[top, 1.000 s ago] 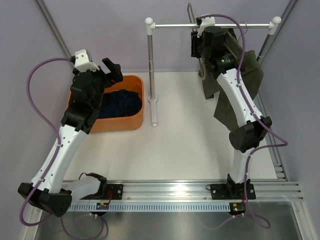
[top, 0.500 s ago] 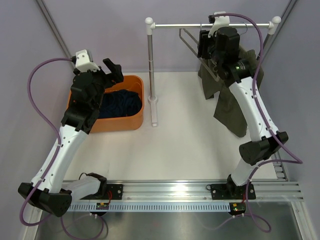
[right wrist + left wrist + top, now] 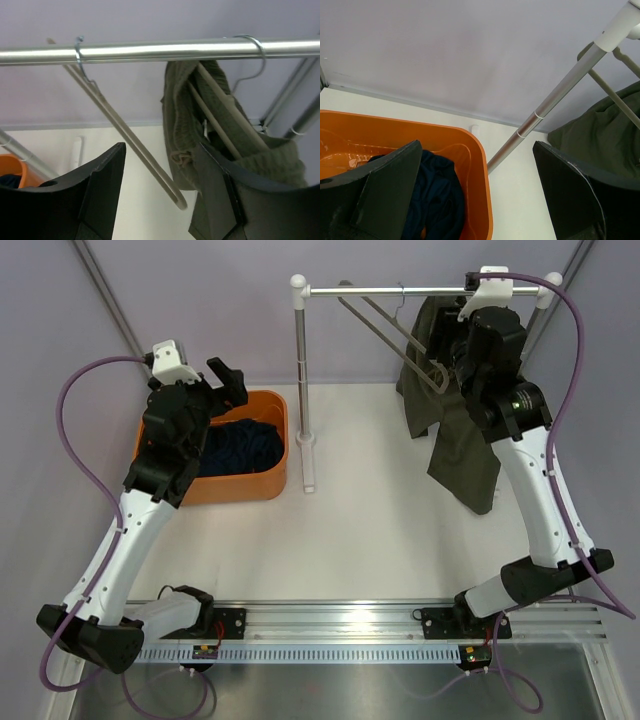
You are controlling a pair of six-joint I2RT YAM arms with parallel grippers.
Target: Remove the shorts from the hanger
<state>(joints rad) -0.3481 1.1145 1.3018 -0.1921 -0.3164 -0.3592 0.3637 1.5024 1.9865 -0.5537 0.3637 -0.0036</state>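
While the green shorts hang on a hanger under the right end of the rail, the task is judged half done: the navy shorts are seen lying in the bin, left of the rail's post. The right jaws are held apart just below the rail, with nothing clamped between them. The green shorts are found just ahead of them and slightly toward the rail's right end, and an empty hanger is hooked on the rail to the other side. The left jaws are spread wide over the bin, well away from that end, so the right arm is by far the nearer. The green shorts' long axis is set vertical, the waist draped over the hanger beneath the rail and the legs pointed down at the counter. A pull down and away from the rail is judged to be called for.
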